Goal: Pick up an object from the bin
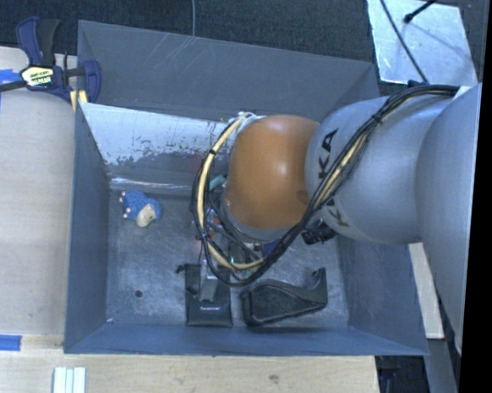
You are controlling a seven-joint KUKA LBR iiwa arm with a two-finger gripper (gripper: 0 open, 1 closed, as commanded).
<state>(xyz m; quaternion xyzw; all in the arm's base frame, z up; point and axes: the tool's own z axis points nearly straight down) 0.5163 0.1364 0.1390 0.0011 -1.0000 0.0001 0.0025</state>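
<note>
here the arm point(400, 178) dips into the bin point(88, 247).

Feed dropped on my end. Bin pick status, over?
Gripper down by the bin near wall. Black curved piece close beside it, on the arm's side. Small blue-and-cream toy apart, far left. Nothing between gripper and black piece.

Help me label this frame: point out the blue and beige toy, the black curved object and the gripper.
blue and beige toy point(140, 208): camera view, on its middle.
black curved object point(281, 304): camera view, on its broad body.
gripper point(209, 311): camera view, on its dark tip.
</note>
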